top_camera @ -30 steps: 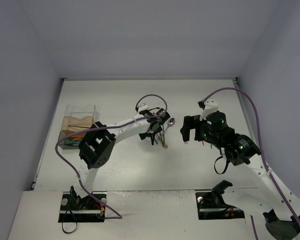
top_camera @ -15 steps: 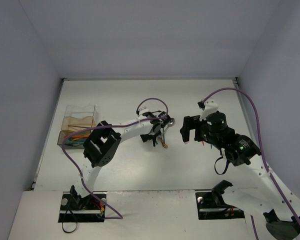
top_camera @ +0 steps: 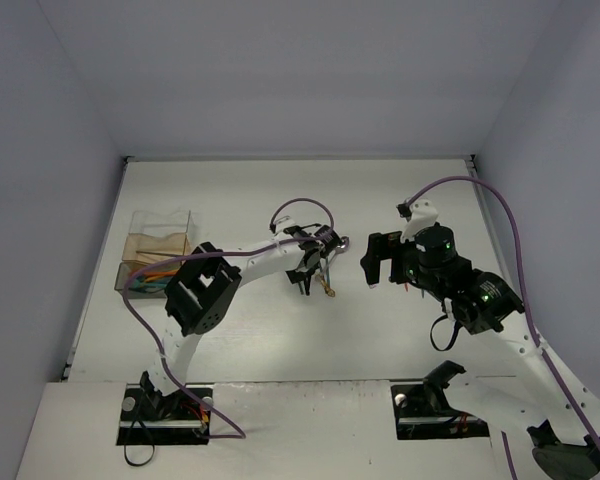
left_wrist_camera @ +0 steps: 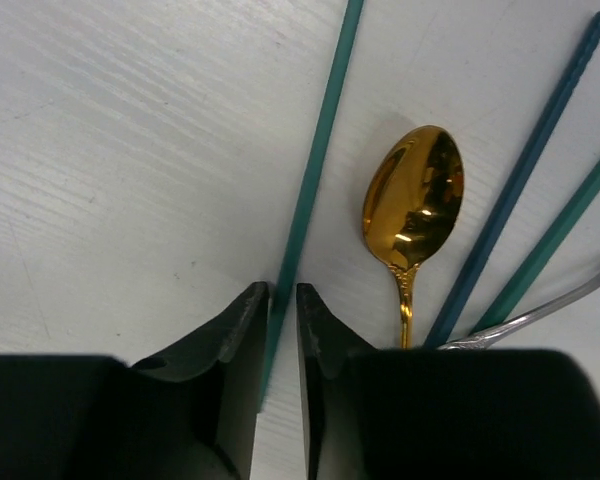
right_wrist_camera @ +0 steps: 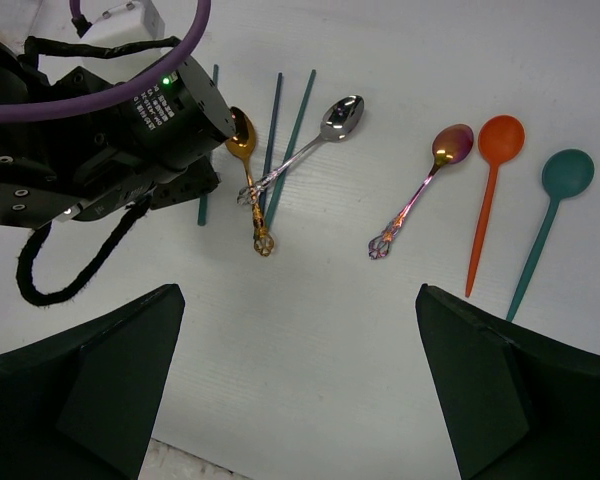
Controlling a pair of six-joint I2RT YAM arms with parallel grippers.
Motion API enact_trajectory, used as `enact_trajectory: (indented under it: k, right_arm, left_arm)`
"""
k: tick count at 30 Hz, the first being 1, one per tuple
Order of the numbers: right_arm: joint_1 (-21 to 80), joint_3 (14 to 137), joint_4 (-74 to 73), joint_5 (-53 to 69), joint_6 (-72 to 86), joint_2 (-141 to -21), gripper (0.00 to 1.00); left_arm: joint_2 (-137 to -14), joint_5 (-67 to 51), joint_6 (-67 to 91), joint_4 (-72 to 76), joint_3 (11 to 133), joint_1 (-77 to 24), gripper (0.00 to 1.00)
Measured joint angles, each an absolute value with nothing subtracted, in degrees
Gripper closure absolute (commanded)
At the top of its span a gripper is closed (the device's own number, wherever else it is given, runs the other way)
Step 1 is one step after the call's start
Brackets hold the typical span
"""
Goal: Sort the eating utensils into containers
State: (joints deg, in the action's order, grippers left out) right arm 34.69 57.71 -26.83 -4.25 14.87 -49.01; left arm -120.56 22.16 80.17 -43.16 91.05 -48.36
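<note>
My left gripper (left_wrist_camera: 281, 300) is shut on a teal chopstick (left_wrist_camera: 315, 170) that lies flat on the white table, held near its lower end. To its right lie a gold spoon (left_wrist_camera: 416, 195), a dark blue chopstick, another teal chopstick (left_wrist_camera: 520, 180) and a silver spoon's handle (left_wrist_camera: 570, 300). My right gripper (right_wrist_camera: 300, 390) hovers open over bare table with nothing between its fingers. Ahead of it lie a silver spoon (right_wrist_camera: 340, 118), an iridescent purple spoon (right_wrist_camera: 450, 145), an orange spoon (right_wrist_camera: 500, 135) and a teal spoon (right_wrist_camera: 566, 172). The clear container (top_camera: 160, 240) stands at the far left.
Orange and teal utensils (top_camera: 145, 280) lie in the container's near compartment. The left arm's purple cable (top_camera: 300, 205) loops above its wrist. Grey walls close the table on three sides.
The left jaws have closed from wide apart onto the teal chopstick. The left wrist has shifted slightly. The right arm has not moved.
</note>
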Motion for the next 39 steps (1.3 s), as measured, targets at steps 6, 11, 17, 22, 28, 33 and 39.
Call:
enact_trajectory:
  k: [6, 11, 17, 22, 28, 33, 39]
  right_arm:
    - [34.8, 57.7, -26.8, -4.3, 14.9, -48.8, 0.00]
    - [35.0, 57.7, -26.8, -4.3, 14.9, -48.8, 0.00]
    - [35.0, 57.7, -26.8, -4.3, 14.9, -48.8, 0.00]
    - [35.1, 57.7, -26.8, -4.3, 14.9, -48.8, 0.00]
    - [35.4, 57.7, -26.8, -4.3, 14.9, -48.8, 0.00]
    - [35.5, 57.7, -26.9, -4.3, 14.9, -48.8, 0.00]
    - [35.7, 57.7, -26.9, -4.3, 14.9, -48.9, 0.00]
  left_arm:
    - [-118.0, 21.8, 81.5, -42.2, 87.2, -48.2, 1.00]
    - [-115.0, 20.5, 81.6, -42.6, 84.2, -47.5, 1.00]
    - [-104.6, 18.8, 81.7, -43.4, 81.1, -44.0, 1.00]
    - [-90.0, 17.6, 82.9, -42.9, 77.5, -35.7, 1.00]
    - [-77.8, 15.0, 85.9, -43.6, 69.0, -22.7, 1.00]
    - [-74.5, 11.2, 87.1, -44.7, 64.7, -11.1, 1.00]
    - [-74.6, 6.1, 86.1, -44.7, 64.5, -1.6, 1.00]
